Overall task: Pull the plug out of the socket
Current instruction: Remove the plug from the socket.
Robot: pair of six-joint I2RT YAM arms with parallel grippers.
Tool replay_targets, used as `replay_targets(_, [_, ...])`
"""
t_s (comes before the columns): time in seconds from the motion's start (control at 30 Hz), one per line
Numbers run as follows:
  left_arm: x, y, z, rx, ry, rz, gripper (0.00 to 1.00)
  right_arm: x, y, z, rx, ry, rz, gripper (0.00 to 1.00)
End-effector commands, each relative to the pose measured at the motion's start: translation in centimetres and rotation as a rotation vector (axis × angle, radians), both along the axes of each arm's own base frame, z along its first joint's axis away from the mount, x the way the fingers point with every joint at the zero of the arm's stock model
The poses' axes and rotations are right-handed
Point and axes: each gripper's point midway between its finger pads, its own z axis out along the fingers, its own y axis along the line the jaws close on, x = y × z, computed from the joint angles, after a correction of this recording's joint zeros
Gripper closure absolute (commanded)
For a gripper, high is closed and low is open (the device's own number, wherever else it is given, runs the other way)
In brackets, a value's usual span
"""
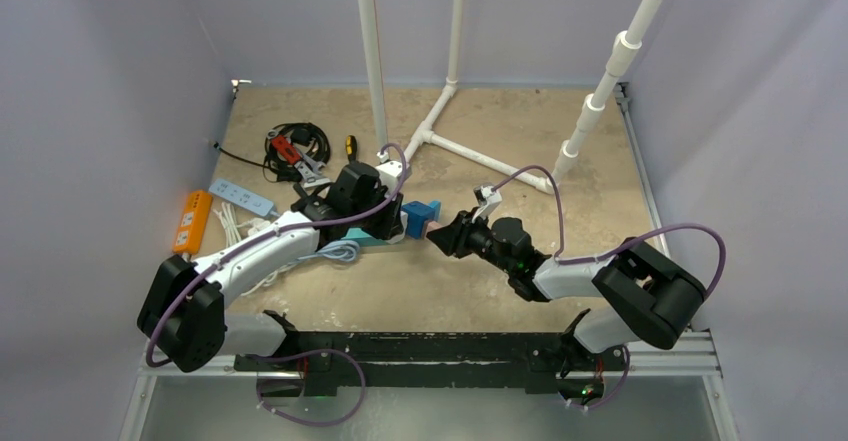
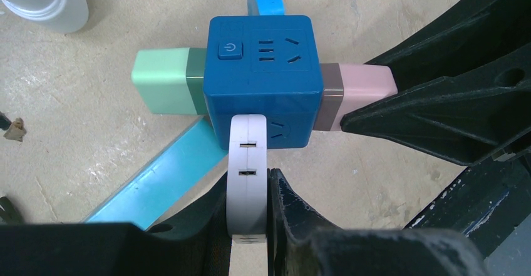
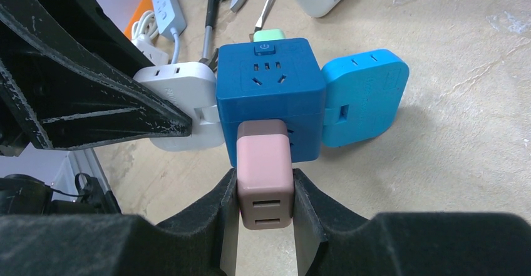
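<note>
The bench (image 1: 480,291) is sandy beige, and the blue socket cube (image 1: 420,218) is held above it a little left of the centre of the top view, between the two arms. To do the pull well, I judge that the arms must work against each other. One keeps the cube in place and the other draws its plug straight out along the pins, with no twist and no lift — otherwise the whole cube only moves along.

The cube has a power button (image 2: 230,49) and a free outlet on its top face, and a plug on each of four sides. The largest is the flat light blue plug (image 3: 363,94). Next is the white plug (image 3: 181,85), then the pink plug (image 2: 366,88) and the mint green plug (image 2: 159,79).

The left tool (image 2: 248,185), at the lower middle of the left wrist view, is closed narrowly on the white plug, with a finger on each flat side. The right tool (image 3: 265,182), at the lower middle of the right wrist view, is closed on the pink plug in the same way.

Both held plugs look fully seated — I see no gap at the cube. The pink one has a brown collar next to the cube and two small slots on its outer end.
</note>
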Motion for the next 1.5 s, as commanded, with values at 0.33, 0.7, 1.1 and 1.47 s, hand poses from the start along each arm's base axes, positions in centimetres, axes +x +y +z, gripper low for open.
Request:
replay_targets(0.33, [2.1,2.5,0.2,0.125,-0.065,0.108,1.0,0.6,-0.5,0.3,-0.016,-0.046,-0.014,1.0])
replay_targets(0.7, [-0.3,-1.1,1.8,-0.055,-0.027,-0.089,1.0,0.9,-0.7,-0.3,-0.027,-0.024,-0.039,1.0])
replay_targets(1.1, [-0.1,-0.7,1.9,-0.037,-0.033,-0.077,1.0,0.8,-0.6,-0.3,-0.031,-0.031,-0.03,1.0])
replay_targets(1.47, [1.4,1.5,1.2,0.066,-0.064,0.05,1.0,1.2,-0.9,-1.1,-0.05,0.0,-0.063,1.0])
